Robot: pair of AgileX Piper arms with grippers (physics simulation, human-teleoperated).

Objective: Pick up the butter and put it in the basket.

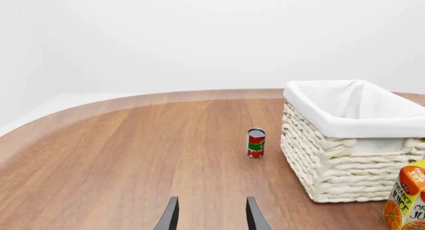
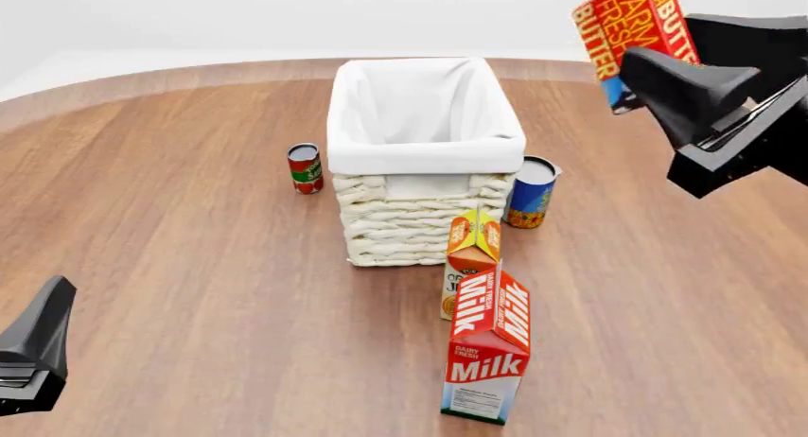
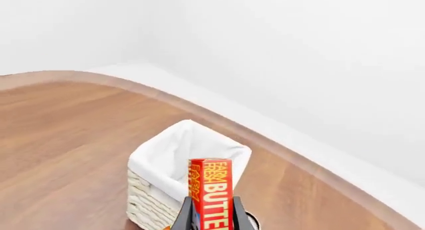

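Observation:
The butter (image 2: 629, 32), an orange-red box with white lettering, is held high in the air by my right gripper (image 2: 644, 73), to the right of the basket. In the right wrist view the butter (image 3: 211, 187) stands between the shut fingers, with the basket (image 3: 174, 155) beyond and below it. The cream wicker basket (image 2: 423, 215) with its white liner stands mid-table and also shows in the left wrist view (image 1: 345, 160). My left gripper (image 1: 211, 215) is open and empty, low at the near left (image 2: 36, 357), well away from the basket.
A milk carton (image 2: 487, 347) and an orange juice carton (image 2: 470, 257) stand in front of the basket. A red-green can (image 2: 305, 167) is at its left, a blue-orange can (image 2: 532, 193) at its right. The juice carton (image 1: 406, 197) and red-green can (image 1: 256, 142) show in the left wrist view.

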